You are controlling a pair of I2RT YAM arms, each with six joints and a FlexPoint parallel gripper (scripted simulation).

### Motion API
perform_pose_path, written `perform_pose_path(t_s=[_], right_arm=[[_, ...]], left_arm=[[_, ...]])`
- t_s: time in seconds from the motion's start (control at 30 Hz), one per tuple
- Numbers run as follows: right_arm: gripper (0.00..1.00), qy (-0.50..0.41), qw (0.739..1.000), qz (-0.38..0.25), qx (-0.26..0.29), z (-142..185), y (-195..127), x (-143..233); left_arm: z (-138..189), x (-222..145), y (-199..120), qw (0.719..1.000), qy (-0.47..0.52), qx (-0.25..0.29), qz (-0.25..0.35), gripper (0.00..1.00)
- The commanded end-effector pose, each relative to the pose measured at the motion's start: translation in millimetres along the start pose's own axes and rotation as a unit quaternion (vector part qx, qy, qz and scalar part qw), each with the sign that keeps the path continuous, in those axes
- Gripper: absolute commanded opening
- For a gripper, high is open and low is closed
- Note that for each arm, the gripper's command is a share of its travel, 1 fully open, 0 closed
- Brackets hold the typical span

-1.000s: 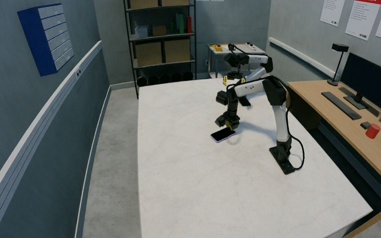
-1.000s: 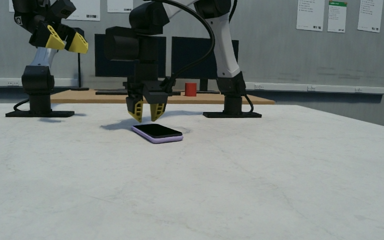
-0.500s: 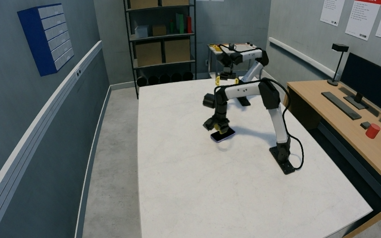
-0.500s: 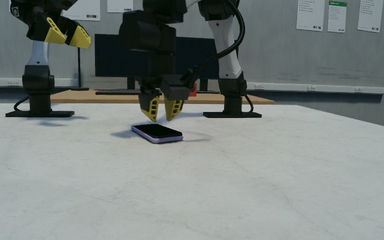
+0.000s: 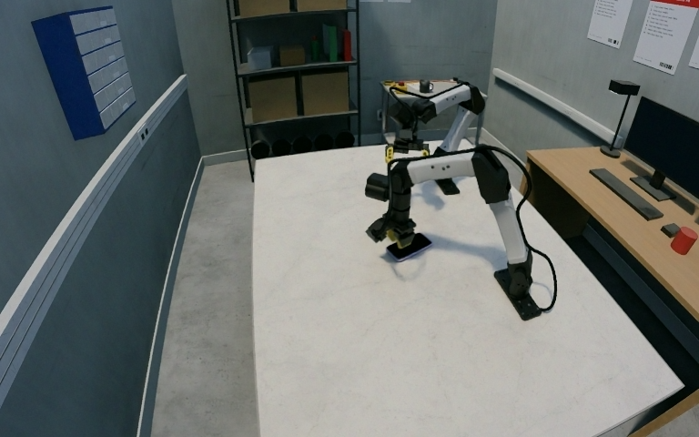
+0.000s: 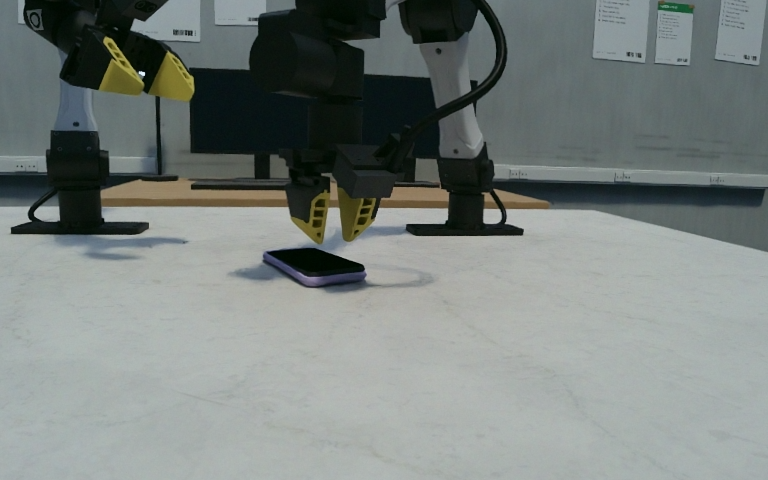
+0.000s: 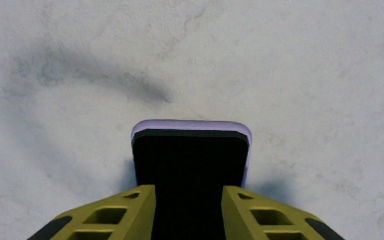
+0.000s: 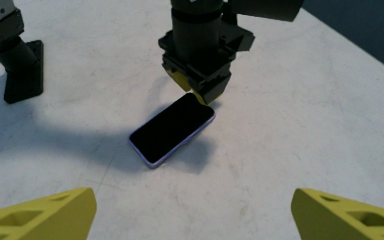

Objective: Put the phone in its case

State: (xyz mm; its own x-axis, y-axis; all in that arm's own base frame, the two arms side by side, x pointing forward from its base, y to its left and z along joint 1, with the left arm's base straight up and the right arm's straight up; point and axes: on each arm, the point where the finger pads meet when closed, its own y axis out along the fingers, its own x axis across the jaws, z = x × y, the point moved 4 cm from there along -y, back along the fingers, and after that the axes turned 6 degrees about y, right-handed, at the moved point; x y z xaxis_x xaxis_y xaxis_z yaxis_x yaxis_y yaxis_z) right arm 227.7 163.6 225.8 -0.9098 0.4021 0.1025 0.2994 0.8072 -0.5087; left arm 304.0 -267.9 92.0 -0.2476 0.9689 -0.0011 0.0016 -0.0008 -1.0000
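Note:
The black phone [image 5: 412,250] [image 6: 317,261] [image 7: 190,165] [image 8: 172,127] lies screen up in the lilac case [image 6: 334,279] [image 7: 190,124] [image 8: 153,165] on the table, lined up with it. At the end near the exterior camera a thin dark band of phone side shows above the case rim; I cannot tell if it is fully seated. My left gripper [image 5: 397,240] [image 6: 334,241] [image 7: 188,194] [image 8: 195,95] is partly open and empty, just above the phone. My right gripper [image 5: 407,157] [image 6: 165,96] [image 8: 194,197] is wide open and empty, raised well away from the phone.
The white table [image 5: 329,334] [image 6: 396,396] carries both arm bases. A wooden desk [image 5: 562,165] with a monitor [image 5: 670,137], keyboard [image 5: 626,193] and red cup [image 5: 683,240] stands beside it. A shelf rack [image 5: 296,122] is behind it.

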Motion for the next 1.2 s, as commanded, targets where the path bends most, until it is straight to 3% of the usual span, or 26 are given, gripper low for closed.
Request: perform_pose_path(t_s=[0.0, 0.2, 0.57, 0.73, 1.17], right_arm=[[1.00, -0.011, 1.000, 0.010, -0.009, -13, -2, -3], [1.00, -0.011, 1.000, 0.010, -0.009, -13, -2, -3], [1.00, -0.011, 1.000, 0.010, -0.009, -13, -2, -3], [1.00, -0.011, 1.000, 0.010, -0.009, -13, -2, -3], [1.00, -0.011, 1.000, 0.010, -0.009, -13, -2, -3]], left_arm=[[3, -3, -17, 1.000, 0.011, -0.006, 0.013, 0.36], [6, -1, 11, 1.000, 0.009, 0.001, 0.002, 0.36], [-8, -10, 15, 1.000, 0.009, -0.005, 0.010, 0.36], [0, -7, 11, 1.000, 0.008, -0.010, 0.017, 0.36], [6, -5, 34, 1.000, 0.006, -0.003, 0.006, 0.36]])
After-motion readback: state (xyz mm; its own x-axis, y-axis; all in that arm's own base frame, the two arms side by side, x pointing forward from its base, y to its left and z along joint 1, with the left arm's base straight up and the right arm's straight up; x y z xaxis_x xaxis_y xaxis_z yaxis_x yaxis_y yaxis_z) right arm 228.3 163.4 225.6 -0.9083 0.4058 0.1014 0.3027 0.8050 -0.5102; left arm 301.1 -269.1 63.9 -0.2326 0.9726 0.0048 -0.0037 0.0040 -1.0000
